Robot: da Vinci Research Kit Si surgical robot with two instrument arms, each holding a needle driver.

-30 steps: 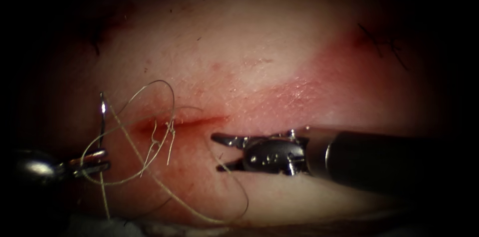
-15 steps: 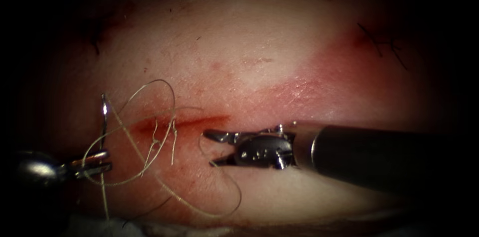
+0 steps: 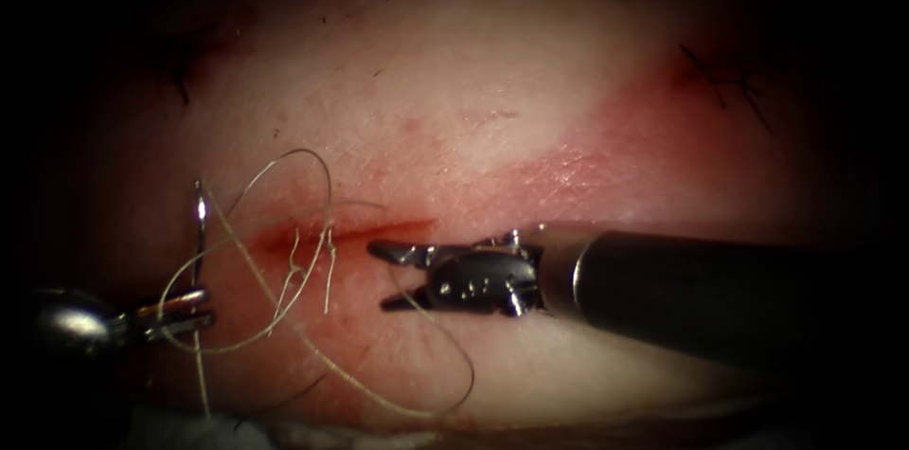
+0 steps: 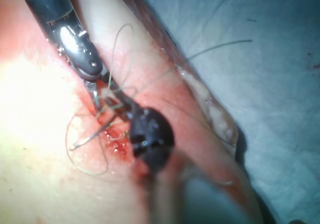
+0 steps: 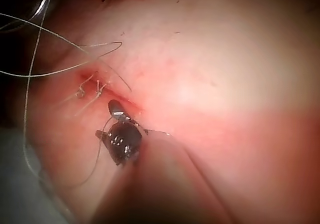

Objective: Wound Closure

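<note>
The tissue has a short red cut with a tied stitch whose cut ends stick out. At the cut's left end my left tool is shut on the curved needle near its lower end. The needle stands up clear of the tissue, thread end uppermost. Pale thread loops over the stitch and trails in a wide arc below the right tool. My right tool lies to the right of the stitch with its jaws open and nothing gripped. Its tips point toward the stitch.
Red fluid stains the tissue around the cut, and a pink band runs up to the right. Dark marks sit at the far right. A pale cloth lies past the tissue's near edge.
The right tool has slid left toward the stitch with its jaws still open, and the thread arc below it shifted. The left tool and needle have stayed put.
</note>
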